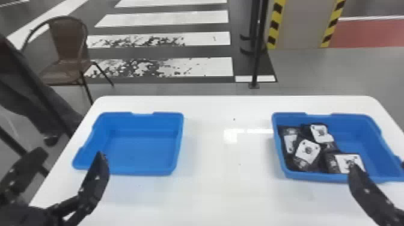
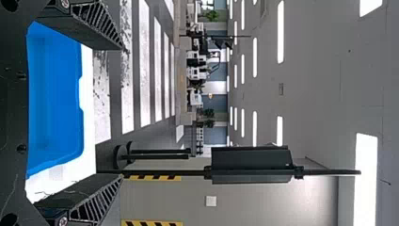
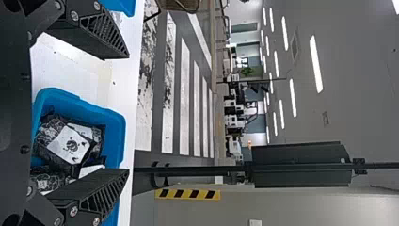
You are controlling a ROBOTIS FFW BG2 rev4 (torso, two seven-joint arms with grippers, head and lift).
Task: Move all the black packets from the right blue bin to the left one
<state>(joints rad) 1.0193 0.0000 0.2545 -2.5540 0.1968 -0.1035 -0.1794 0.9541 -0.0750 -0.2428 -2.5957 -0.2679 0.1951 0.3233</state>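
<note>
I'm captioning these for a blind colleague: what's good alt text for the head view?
Black packets with white labels lie in the right blue bin on a white table, while the left blue bin is empty. The robot's left hand and right hand, both open, are near the bins' front edges.

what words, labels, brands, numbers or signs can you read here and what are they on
No readable text anywhere.
White labels on the black packets: dark printed marks, too small to read.
Left blue bin and right blue bin: no lettering I can make out.
Yellow-and-black bands and white floor stripes: markings, no words.
</note>
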